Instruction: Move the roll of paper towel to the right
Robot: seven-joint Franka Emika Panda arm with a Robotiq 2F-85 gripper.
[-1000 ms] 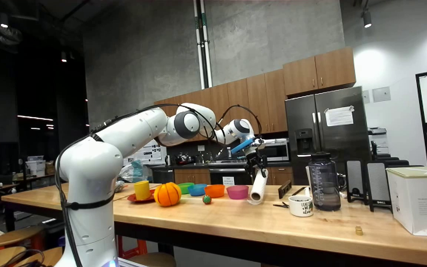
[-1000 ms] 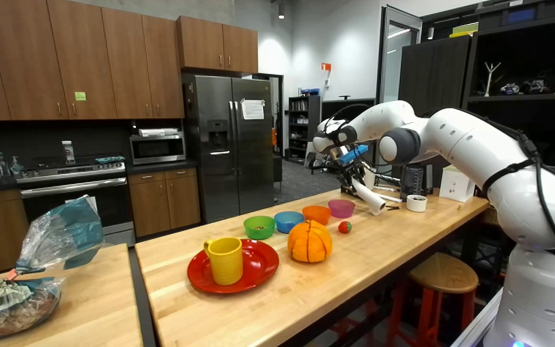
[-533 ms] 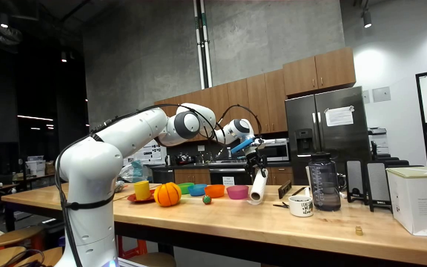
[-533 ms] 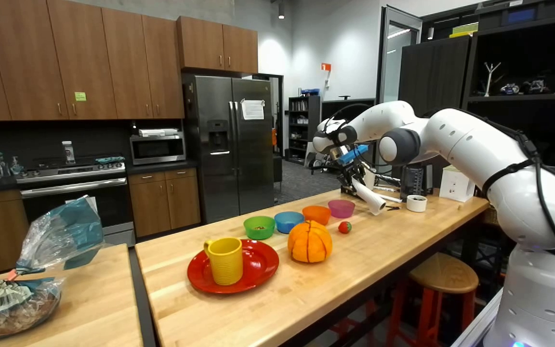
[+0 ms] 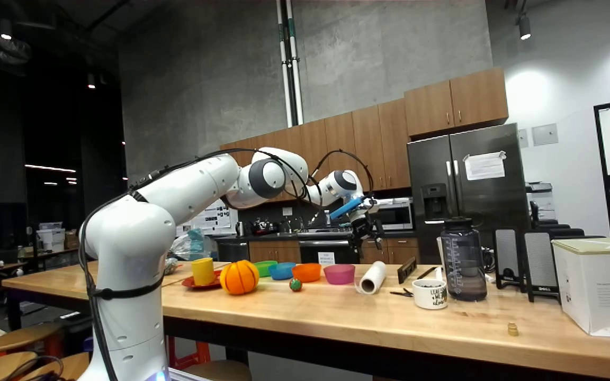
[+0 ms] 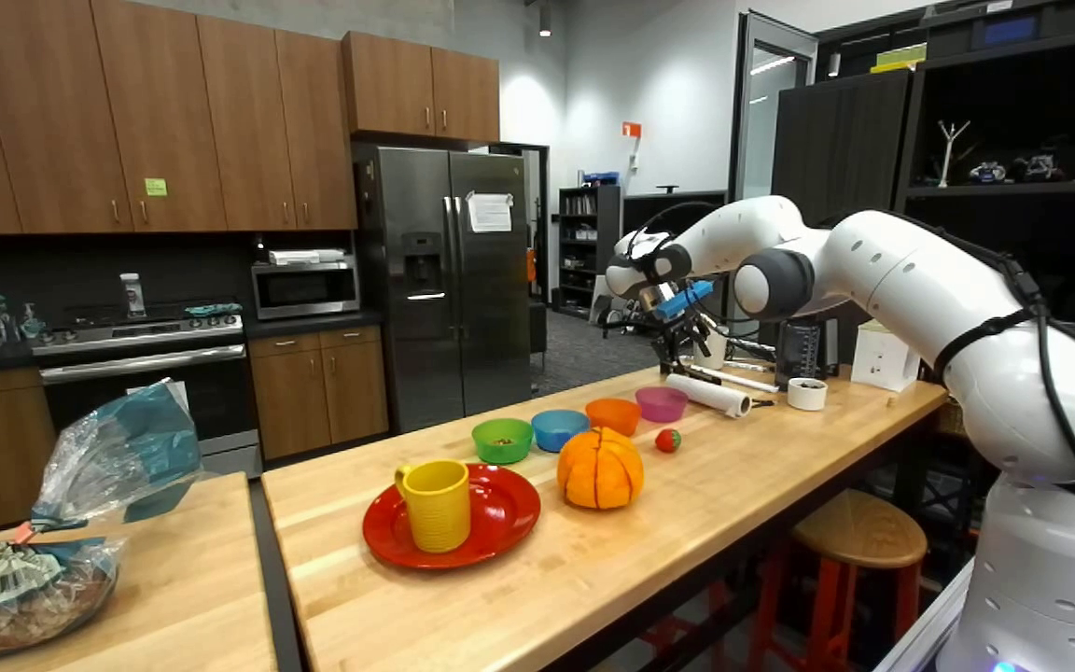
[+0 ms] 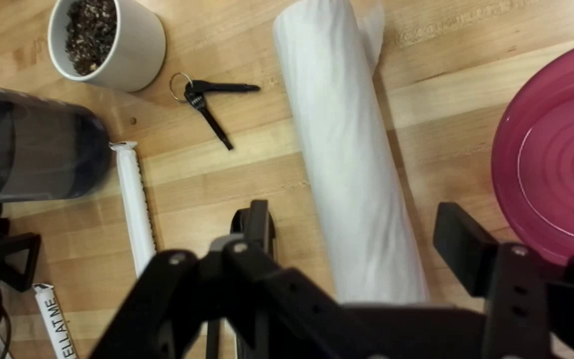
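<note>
Roll of paper towel (image 5: pixel 374 278): lying on its side on the tabletop (image 5: pixel 284 312), open tube end toward the near edge, nothing gripping it; it rests right of the pink bowl (image 5: pixel 339 275) and left of the white cup (image 5: pixel 430 295), an order that holds in both exterior views

Gripper (image 7: pixel 357 229): released, its fingers (image 7: pixel 462 247) spread wide; in the wrist view one shows on each side of the roll with bare wood between finger and paper, and in an exterior view the fingertips (image 5: pixel 357 248) hang above the roll's far end, seemingly clear of it

Pink bowl: near the roll on its left, with a gap of wood between; the orange bowl (image 5: pixel 306 273), blue bowl (image 5: pixel 282 272) and green bowl (image 5: pixel 265 269) carry the row on to the left

Move to the right: judged mostly done, since the roll lies flat, let go, past the right end of the row; no mark shows a goal spot, so whether this is far enough I cannot tell

Key tools (image 7: pixel 198 101): black, on a ring, between the roll and the white cup; they leave only some room for a further slide, if one were wanted

Arm (image 5: pixel 212 179): what seems left is to lift the gripper straight up and back off without nudging the roll, whose loose sheet (image 7: pixel 374 37) at the near end could drag
</note>
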